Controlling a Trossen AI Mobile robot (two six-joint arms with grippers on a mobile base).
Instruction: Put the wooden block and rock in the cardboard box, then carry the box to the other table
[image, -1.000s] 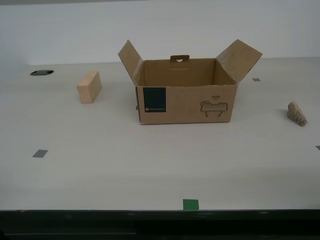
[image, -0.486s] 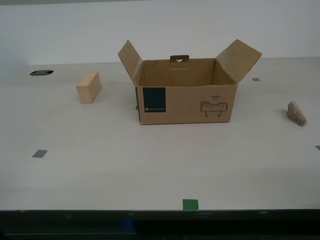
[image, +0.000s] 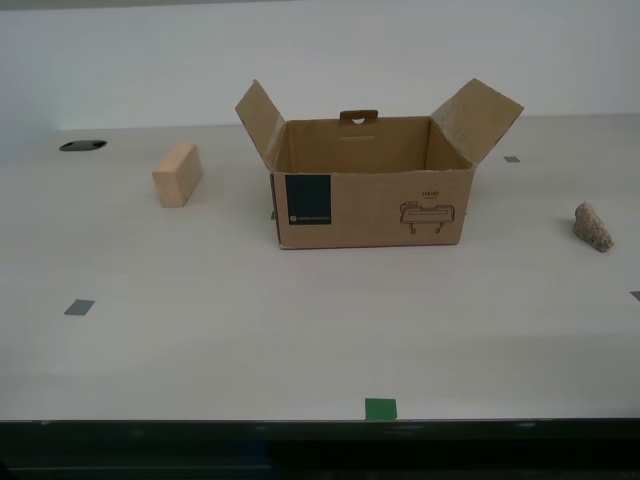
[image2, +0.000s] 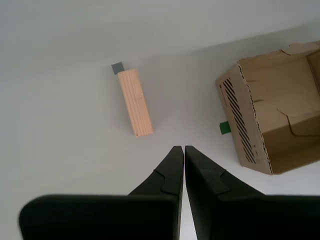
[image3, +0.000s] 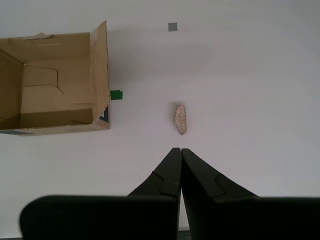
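Rock (image3: 180, 119) just beyond first pincer (image3: 180, 150)

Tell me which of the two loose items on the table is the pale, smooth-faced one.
The wooden block, at the exterior view's left of the cardboard box. It is tan and rectangular with flat faces; the rock, on the box's other side, is rough, speckled and irregular.

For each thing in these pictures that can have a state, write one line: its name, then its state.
cardboard box: upright, flaps open, empty.
wooden block: on the table, outside the box, untouched.
rock: on the table, outside the box, untouched.
my first gripper: shut, holding nothing.
my second gripper: shut, holding nothing.
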